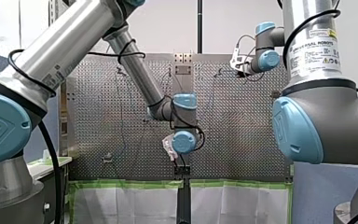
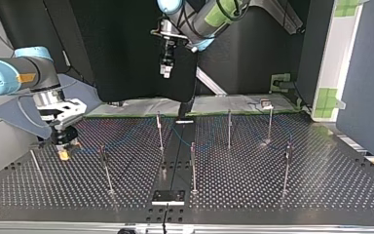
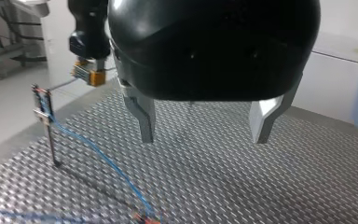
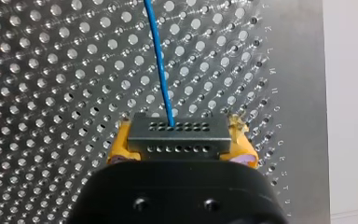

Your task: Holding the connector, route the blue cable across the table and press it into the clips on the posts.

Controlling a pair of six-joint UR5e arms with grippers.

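Right wrist view, item 1: right hand (image 4: 182, 147), its yellow pads (image 4: 120, 145) closed on the grey connector (image 4: 177, 133). The blue cable (image 4: 160, 60) leaves the connector's upper row of holes and runs ahead of the hand over the perforated surface (image 4: 51, 93).

Item 2, top view: the right hand sits low over the surface at the view's left, just beside a thin outer post (image 2: 35, 161). Other posts (image 2: 159, 127) stand across the middle and right. Faint blue runs show between some of them, too thin to trace fully.

Item 3, left wrist view: left hand (image 3: 205, 126), metal fingers spread wide, holding nothing, hanging above the surface. In the top view it is raised well clear, near the middle. Beyond one finger a post carries a clip (image 3: 42, 100). The cable meets that clip and runs on to another post's clip at the view's bottom edge. Whether it is fully seated cannot be told.

Step in hand, as a judgement: routing is under way, with the connector end being carried toward the far side. At least one clip is reached and the last posts are not yet confirmed.

Next move calls for:
- a firm grip on the connector, with the cable kept lightly taut;
- lining the cable over the nearest clip's slot before pressing down;
- the free left hand available to steady or push the cable home.
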